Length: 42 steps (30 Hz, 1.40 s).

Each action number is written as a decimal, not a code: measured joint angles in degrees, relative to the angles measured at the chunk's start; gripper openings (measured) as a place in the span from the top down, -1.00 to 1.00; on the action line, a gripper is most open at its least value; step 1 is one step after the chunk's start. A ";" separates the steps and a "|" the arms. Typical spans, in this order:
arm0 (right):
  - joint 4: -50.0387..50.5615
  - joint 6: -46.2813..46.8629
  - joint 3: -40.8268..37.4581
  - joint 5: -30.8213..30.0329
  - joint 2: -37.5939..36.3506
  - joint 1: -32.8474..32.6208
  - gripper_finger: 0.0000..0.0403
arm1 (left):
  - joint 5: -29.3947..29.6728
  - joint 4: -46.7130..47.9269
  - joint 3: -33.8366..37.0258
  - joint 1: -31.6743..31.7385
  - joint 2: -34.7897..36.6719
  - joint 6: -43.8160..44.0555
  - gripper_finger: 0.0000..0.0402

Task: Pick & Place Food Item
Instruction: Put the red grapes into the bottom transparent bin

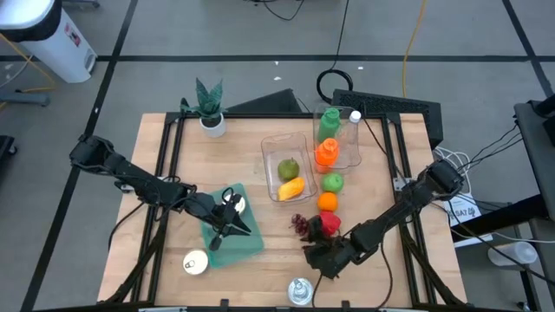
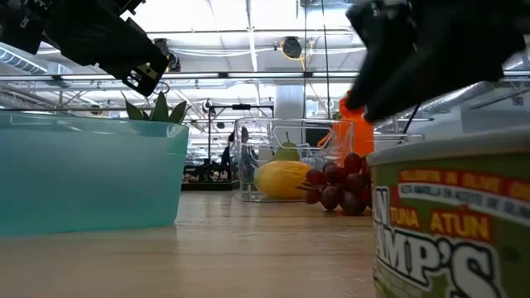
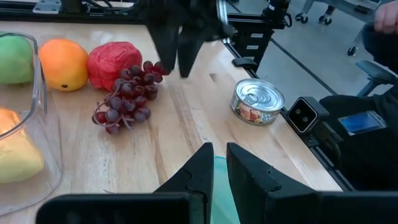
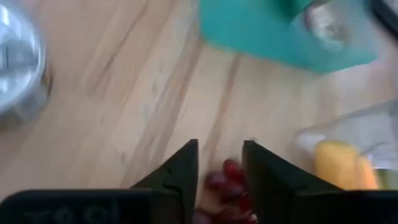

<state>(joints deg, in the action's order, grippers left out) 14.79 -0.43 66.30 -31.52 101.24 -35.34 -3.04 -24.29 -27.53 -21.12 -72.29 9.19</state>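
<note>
A bunch of dark red grapes (image 1: 299, 224) (image 3: 124, 96) lies on the wooden table beside a red item (image 1: 329, 224). My right gripper (image 1: 314, 247) (image 4: 221, 168) comes down at the bunch's near end, its fingers narrowly apart with nothing between them. My left gripper (image 1: 227, 232) (image 3: 219, 168) hovers nearly shut over the teal bin (image 1: 253, 238) and has nothing between its fingers. My right gripper is in the air near the grapes' end (image 3: 157, 66) nearest the table's front edge. It comes slanting down from the table's near right. The whole bunch lies on the wood. The bunch is blurred in the wrist view.
A tuna can (image 1: 299, 290) (image 3: 257, 102) stands at the front edge, close to my right arm. An orange (image 1: 327, 201), a green apple (image 1: 332, 182) and bottles (image 1: 328, 139) line up behind the grapes. A clear container (image 1: 269, 147) holds a mango and a pear. A potted plant (image 1: 208, 108) stands far left.
</note>
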 joint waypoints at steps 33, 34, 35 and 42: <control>5.40 17.64 -4.44 13.93 -0.05 11.66 -0.68 | -0.05 0.20 0.00 -0.02 0.00 -3.10 0.74; 4.22 17.54 -5.14 14.32 -0.05 11.77 -0.68 | -0.05 0.19 0.00 -0.01 0.00 -3.10 0.74; 2.87 17.48 -5.84 14.76 -0.05 11.90 -0.68 | -0.05 0.17 0.00 -0.02 0.00 -3.14 0.75; -0.98 18.09 -9.06 16.45 -0.07 12.89 -0.28 | 0.29 -1.48 0.00 -0.02 0.00 -5.26 0.75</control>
<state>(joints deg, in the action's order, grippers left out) 13.80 17.66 57.25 -15.07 101.16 -22.45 -2.75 -25.77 -27.53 -21.15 -72.29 3.93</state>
